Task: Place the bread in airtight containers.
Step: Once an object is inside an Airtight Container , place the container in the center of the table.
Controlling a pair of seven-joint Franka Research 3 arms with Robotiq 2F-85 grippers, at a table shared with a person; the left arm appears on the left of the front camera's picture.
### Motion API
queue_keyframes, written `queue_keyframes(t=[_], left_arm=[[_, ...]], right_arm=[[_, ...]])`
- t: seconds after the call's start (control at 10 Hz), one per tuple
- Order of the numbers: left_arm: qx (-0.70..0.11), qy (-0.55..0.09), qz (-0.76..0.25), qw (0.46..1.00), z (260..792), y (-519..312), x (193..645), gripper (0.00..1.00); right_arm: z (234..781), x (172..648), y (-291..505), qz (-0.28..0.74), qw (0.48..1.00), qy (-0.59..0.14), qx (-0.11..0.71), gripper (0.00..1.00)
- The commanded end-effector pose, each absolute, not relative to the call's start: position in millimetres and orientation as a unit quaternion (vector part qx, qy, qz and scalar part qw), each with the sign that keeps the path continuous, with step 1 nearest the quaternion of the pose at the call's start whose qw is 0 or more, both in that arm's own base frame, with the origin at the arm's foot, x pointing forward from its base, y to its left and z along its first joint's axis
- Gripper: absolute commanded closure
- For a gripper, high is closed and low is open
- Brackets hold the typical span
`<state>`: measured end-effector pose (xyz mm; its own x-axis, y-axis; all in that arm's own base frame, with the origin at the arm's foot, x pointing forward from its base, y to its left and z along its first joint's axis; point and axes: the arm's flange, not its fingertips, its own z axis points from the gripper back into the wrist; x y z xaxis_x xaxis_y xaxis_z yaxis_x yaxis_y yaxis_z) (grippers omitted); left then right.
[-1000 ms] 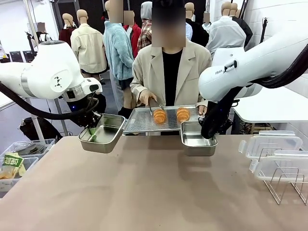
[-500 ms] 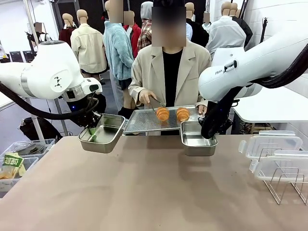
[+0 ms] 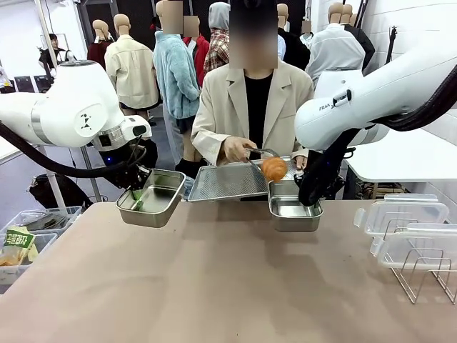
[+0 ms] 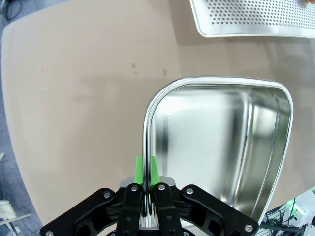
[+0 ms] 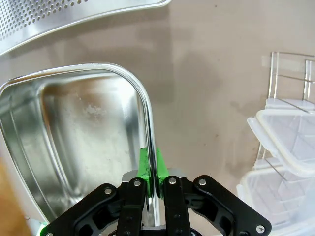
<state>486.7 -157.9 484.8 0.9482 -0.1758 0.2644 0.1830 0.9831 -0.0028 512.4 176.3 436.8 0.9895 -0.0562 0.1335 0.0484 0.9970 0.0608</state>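
bread: glossy golden-brown croissant roll (image 3: 273,168) in person's metal tongs (image 3: 258,152), just above 11 o'clock corner of right rectangular steel pan (image 3: 294,211) | right jaws clenched on its 2 o'clock rim | left jaws clenched on left steel pan (image 3: 153,194), well apart | judged: right pan nearer

- A robot test lab rather than a real kitchen: two white robot arms, the left arm (image 3: 78,107) and the right arm (image 3: 371,100), stand at one plain brown table (image 3: 214,286).
- A person (image 3: 250,107) in a blazer stands across the table, facing the arms.
- Kitchen ware is set out like props: two steel pans (image 3: 146,213), a perforated tray (image 3: 221,182), and clear lids (image 3: 403,214) on a wire rack (image 3: 423,271).
- A plastic bin (image 3: 50,237) of packets sits beside the table, and a white side table (image 3: 407,161) stands behind.
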Motion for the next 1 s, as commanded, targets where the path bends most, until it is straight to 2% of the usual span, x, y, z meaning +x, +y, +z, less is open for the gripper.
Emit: queue_keyframes(t=[0.0,0.9], left_arm=[[-0.007,-0.139,-0.095,0.986,488.3,-155.6,485.2,1.00],[-0.007,-0.139,-0.095,0.986,488.3,-155.6,485.2,1.00]], right_arm=[[435.9,509.9,175.6,-0.026,0.996,-0.079,0.032,1.00],[435.9,509.9,175.6,-0.026,0.996,-0.079,0.032,1.00]])
